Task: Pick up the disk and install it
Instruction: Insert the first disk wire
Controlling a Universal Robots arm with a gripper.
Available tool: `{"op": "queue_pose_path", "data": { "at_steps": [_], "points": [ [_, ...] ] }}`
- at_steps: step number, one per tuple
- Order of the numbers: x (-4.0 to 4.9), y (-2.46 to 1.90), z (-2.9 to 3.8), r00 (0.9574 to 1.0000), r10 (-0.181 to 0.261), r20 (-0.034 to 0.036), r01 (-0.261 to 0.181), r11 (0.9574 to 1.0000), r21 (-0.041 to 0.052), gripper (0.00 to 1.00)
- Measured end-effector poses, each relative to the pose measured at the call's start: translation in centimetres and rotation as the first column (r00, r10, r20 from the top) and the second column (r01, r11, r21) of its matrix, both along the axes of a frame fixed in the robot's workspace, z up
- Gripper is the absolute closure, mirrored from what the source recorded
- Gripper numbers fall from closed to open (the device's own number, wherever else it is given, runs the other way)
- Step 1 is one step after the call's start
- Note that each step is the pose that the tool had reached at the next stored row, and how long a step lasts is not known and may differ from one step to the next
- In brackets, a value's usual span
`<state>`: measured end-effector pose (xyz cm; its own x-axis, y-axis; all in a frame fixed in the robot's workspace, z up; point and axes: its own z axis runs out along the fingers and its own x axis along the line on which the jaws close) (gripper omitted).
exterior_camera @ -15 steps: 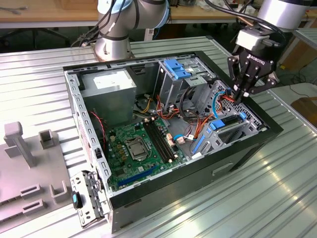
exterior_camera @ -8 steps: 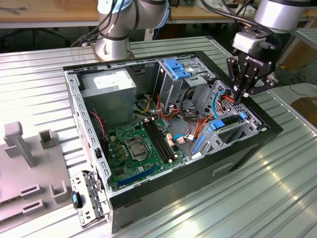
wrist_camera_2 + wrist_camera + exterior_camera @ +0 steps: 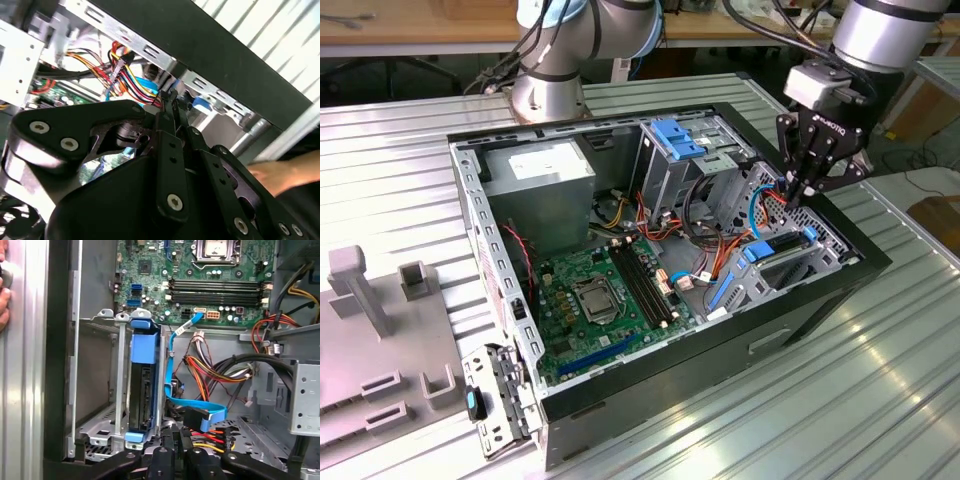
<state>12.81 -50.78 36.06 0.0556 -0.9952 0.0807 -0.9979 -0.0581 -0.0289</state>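
Exterior view: open computer case (image 3: 650,300) lying on its side on a ribbed metal counter (image 3: 880,350), black gripper (image 3: 800,185) hanging over the case's corner at the exterior view's right, just above a tangle of red, orange and blue cables (image 3: 765,205). Jaws pressed close together at the tips, most likely pinching something small at the cables. Disk (image 3: 775,255) sitting in the metal drive cage (image 3: 820,250) below the gripper, dark body edged in bright blue, blue tab toward the motherboard (image 3: 590,300). Further back, a light-blue slotted bracket (image 3: 675,135) atop a second bay, and a grey box with a white label (image 3: 540,175) toward the exterior view's left. Grey fixture blocks (image 3: 380,340) resting on the counter outside the case, well apart from the arm. First wrist view: disk (image 3: 142,385) standing on edge inside the cage (image 3: 97,380), blue frame capping both ends, flat blue data cable (image 3: 172,370) looping just beside it, bundle of coloured power wires (image 3: 215,372) near, gripper linkage (image 3: 175,460) at the edge close to the disk's near end, part of a person's hand (image 3: 4,295) at the view's left edge, apart from the case. Second wrist view: gripper (image 3: 170,107) with fingertips together beside the coloured wires (image 3: 125,75), under the case's black rim (image 3: 210,55).
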Motion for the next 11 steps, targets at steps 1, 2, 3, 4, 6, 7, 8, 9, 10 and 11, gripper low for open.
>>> {"op": "queue_pose_path", "data": {
  "at_steps": [1,2,3,4,6,7,8,9,10,11],
  "points": [
    [0.00,-0.06,0.00,1.0000,0.000,0.0001,0.000,0.9999,0.0142,0.84],
    [0.00,-0.24,0.00,1.0000,0.000,0.0000,0.000,0.9996,0.0282,0.84],
    [0.00,-0.45,-0.01,1.0000,0.000,0.0000,0.000,0.9993,0.0364,0.84],
    [-0.01,-0.76,-0.01,1.0000,0.000,0.0000,0.000,0.9992,0.0410,0.84],
    [-0.02,-1.16,-0.02,1.0000,0.000,0.0000,0.000,0.9991,0.0429,0.84],
    [-0.03,-1.32,-0.02,1.0000,0.000,0.0000,0.000,0.9991,0.0432,0.84],
    [-0.04,-1.51,-0.02,1.0000,0.000,0.0000,0.000,0.9990,0.0442,0.84],
    [-0.07,-1.61,-0.02,1.0000,0.000,0.0006,0.000,0.9989,0.0460,0.84],
    [-0.25,-1.86,-0.02,1.0000,0.000,0.0020,0.000,0.9987,0.0503,0.84],
    [-0.52,-1.97,-0.03,1.0000,0.000,0.0038,0.000,0.9985,0.0543,0.84]
  ]
}}
